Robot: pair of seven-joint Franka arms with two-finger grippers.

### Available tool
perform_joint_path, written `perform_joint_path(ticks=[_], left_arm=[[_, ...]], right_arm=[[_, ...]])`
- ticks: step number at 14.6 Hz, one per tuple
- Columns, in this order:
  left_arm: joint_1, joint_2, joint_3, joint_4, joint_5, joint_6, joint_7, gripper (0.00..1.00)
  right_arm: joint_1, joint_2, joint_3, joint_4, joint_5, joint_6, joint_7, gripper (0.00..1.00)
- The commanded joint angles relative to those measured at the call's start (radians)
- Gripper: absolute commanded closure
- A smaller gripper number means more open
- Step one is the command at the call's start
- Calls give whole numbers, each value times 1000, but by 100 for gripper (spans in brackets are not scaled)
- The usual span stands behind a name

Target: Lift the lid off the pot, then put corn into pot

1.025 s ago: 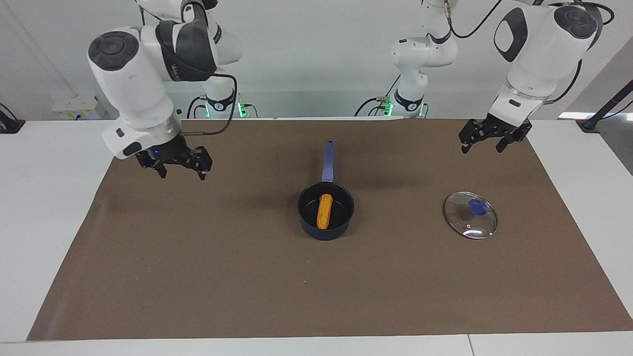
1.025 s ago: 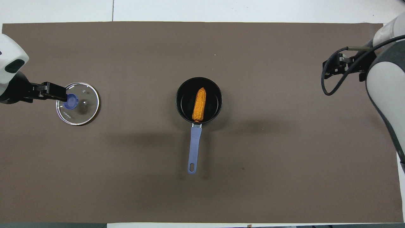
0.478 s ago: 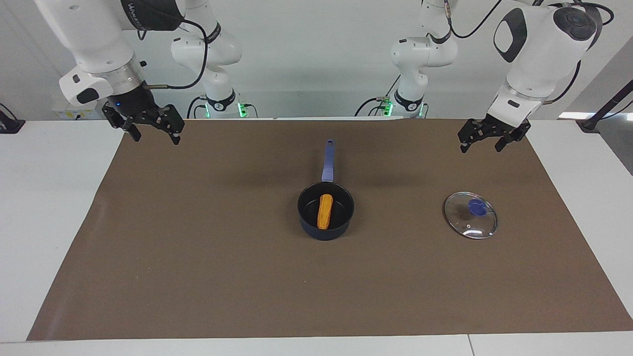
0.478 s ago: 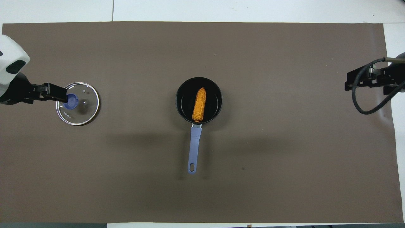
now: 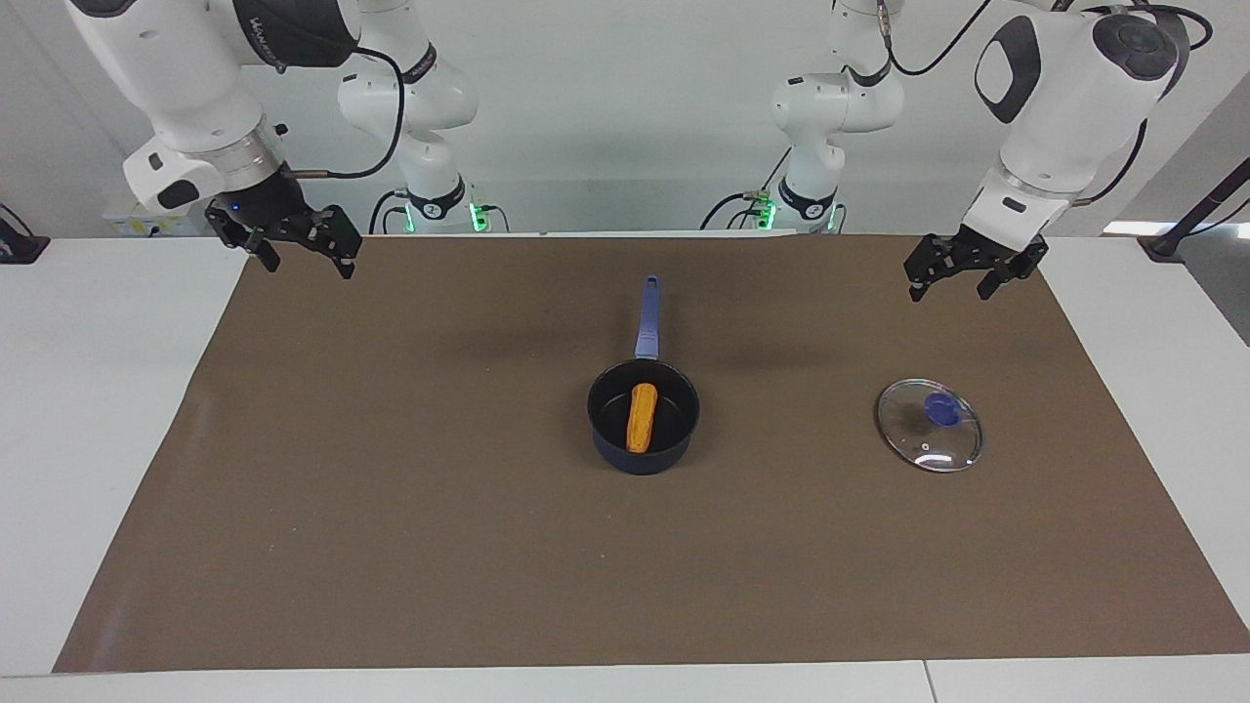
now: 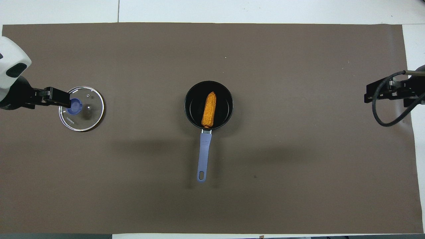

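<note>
One corn (image 5: 641,417) cob, yellow-orange and bumpy, tapered end pointing away from the robots, lies inside the pot (image 5: 684,430), a dark navy saucepan mid-mat with its blue handle toward the robots. Lid (image 5: 929,425), clear glass with metal rim and blue knob, lies flat on the brown mat (image 5: 391,537) toward the left arm's end, well apart from the pot. Left gripper (image 5: 962,278) hangs over the lid, fingers spread, empty. Right gripper (image 5: 298,256) hangs over the mat at its own end, fingers spread, empty.

The corn (image 5: 641,418) lies in the pot (image 5: 644,418); the lid (image 5: 929,426) rests on the mat (image 5: 391,508).
</note>
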Motion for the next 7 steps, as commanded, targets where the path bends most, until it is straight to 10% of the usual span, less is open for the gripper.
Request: perform_joint_path(ticks=[1,7], left_arm=[[-10,-29,5,-28,9,-8,-10,0],[-10,-31,5,-27,9,-10,-10,0]], right_arm=[[-9,-28,-5,-38,4,31,-50,0],[-12,-25,-21,-37,4,31,-57,0]])
